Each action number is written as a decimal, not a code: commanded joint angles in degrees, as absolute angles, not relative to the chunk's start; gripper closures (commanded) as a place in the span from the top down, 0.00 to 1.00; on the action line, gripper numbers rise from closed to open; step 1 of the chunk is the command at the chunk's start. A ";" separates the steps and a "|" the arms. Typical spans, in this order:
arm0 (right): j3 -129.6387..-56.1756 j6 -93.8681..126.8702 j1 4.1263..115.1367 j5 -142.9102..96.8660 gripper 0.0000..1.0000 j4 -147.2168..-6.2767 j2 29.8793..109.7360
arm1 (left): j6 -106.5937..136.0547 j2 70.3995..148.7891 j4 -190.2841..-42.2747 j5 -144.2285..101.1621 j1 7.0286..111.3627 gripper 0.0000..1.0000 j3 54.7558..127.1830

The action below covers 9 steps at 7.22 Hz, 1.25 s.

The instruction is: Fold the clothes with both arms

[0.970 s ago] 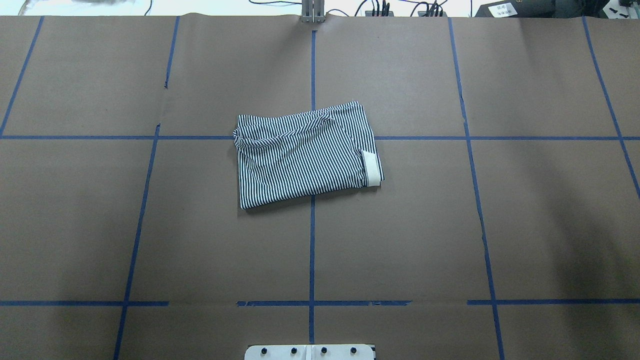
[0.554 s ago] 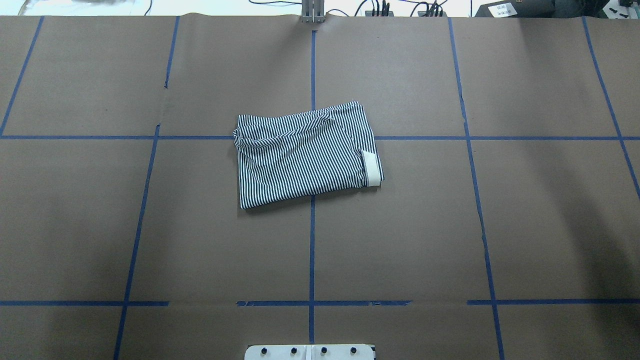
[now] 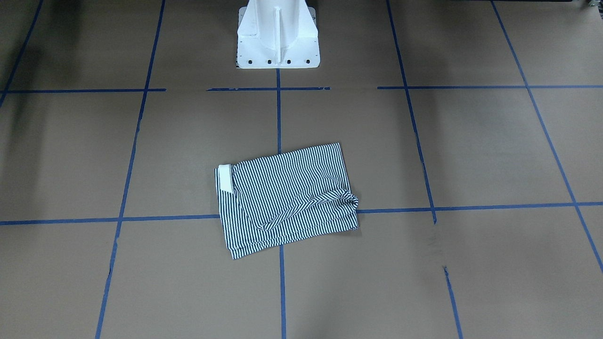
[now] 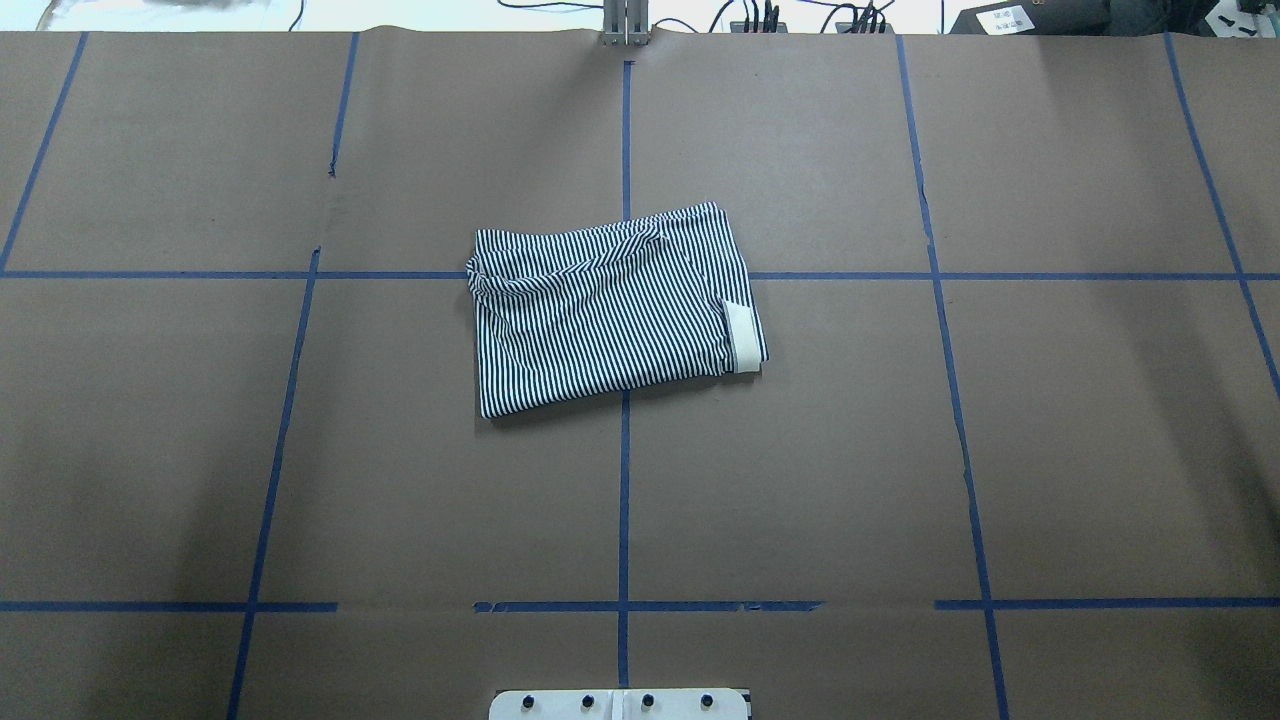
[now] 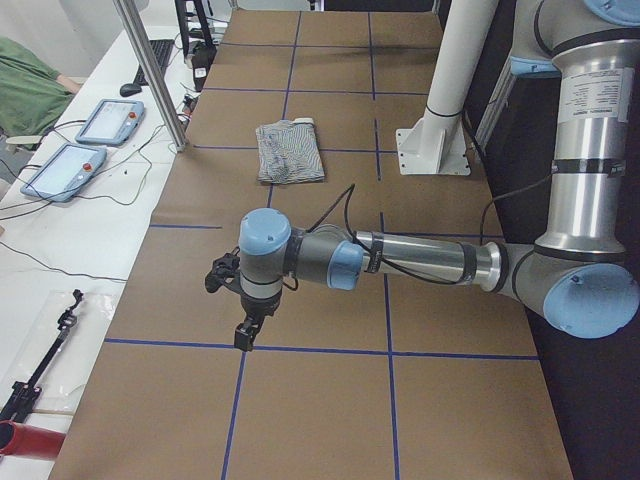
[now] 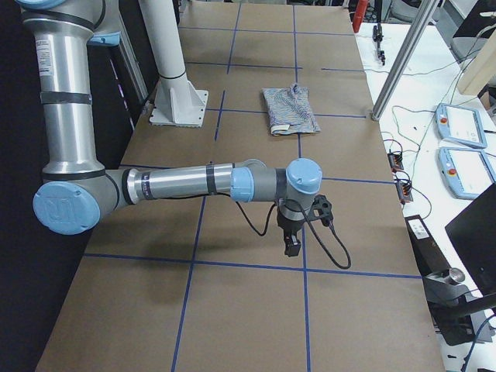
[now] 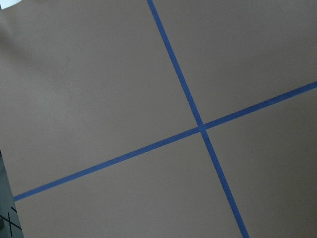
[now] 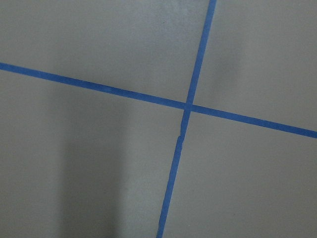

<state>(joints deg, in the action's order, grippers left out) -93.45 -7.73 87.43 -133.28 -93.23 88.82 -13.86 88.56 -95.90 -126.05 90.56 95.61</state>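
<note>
The clothes are one striped navy-and-white shirt (image 4: pixel 610 310), folded into a compact rectangle at the table's middle, also seen in the front view (image 3: pixel 287 200) and both side views (image 5: pixel 289 152) (image 6: pixel 291 109). A cream band (image 4: pixel 742 338) shows at one corner. Both arms are far from it. The left gripper (image 5: pixel 243 335) hangs over the table near its left end. The right gripper (image 6: pixel 291 246) hangs near the right end. I cannot tell whether either is open or shut. Both wrist views show mostly brown paper and blue tape.
Blue tape lines (image 4: pixel 624 480) grid the brown paper table. The white pedestal base (image 3: pixel 278 42) stands at the robot's edge. Teach pendants (image 5: pixel 62 170) (image 6: pixel 465 128), cables and a metal post (image 5: pixel 150 70) sit along the far side.
The shirt has not moved. The soft shadows on the table's right side have drifted toward the right edge.
</note>
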 commanded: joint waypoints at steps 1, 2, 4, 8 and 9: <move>-89.30 -4.24 89.12 -138.67 1.00 -88.42 90.61 | -14.06 86.93 -95.19 -126.38 90.62 1.00 95.01; -88.69 -4.04 89.30 -138.78 1.00 -86.94 91.92 | -13.98 87.10 -94.23 -126.56 90.44 1.00 95.01; -87.54 0.66 89.65 -138.08 1.00 -82.10 91.76 | -13.54 87.19 -93.60 -126.65 90.44 1.00 95.27; -90.96 9.19 89.65 -138.16 1.00 -82.62 91.49 | -13.01 87.19 -93.60 -126.82 90.44 1.00 95.28; -91.40 10.62 89.65 -138.34 1.00 -82.70 91.58 | -7.35 87.19 -93.60 -126.91 90.35 1.00 95.27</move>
